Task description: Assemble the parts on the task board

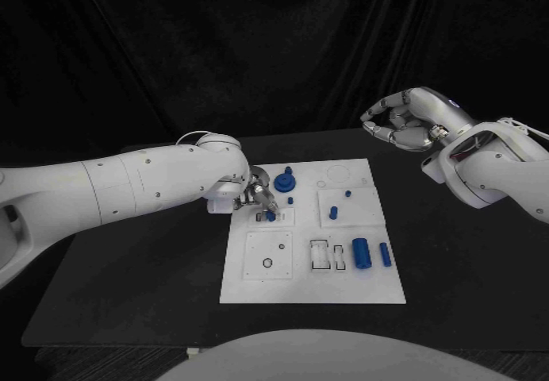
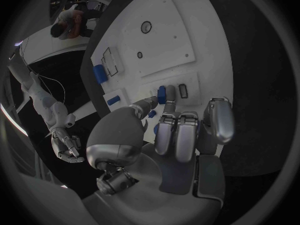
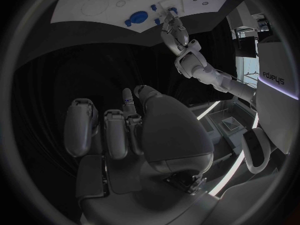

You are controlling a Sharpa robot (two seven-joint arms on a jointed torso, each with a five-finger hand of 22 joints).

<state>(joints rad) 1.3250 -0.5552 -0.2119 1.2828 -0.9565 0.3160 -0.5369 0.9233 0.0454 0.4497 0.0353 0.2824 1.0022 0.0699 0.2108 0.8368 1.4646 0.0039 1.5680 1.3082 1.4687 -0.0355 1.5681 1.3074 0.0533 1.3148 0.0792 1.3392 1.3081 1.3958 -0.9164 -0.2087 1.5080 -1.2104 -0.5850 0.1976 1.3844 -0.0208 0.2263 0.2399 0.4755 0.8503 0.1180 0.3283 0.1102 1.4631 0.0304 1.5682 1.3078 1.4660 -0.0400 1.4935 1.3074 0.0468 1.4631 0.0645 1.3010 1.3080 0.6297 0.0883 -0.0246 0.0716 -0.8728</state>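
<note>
Head view shows the left hand [image 1: 254, 196] pinching a small blue rigid plastic peg [image 1: 269, 215] over the flat white task board [image 1: 343, 287] on the black desk [image 1: 458, 262]; light, probably slippery, best pinched mid-shaft. Right hand [image 1: 401, 119] hovers curled, empty.

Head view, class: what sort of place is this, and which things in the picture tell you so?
Probably a robotics test bench or lab. A white task board with blue parts lies on a black table against dark drapes, and two robot arms reach over it, the left hand at the board.

The left robot hand [image 1: 254, 198] hides whether its fingertips grip the small blue part [image 1: 269, 214].
</note>
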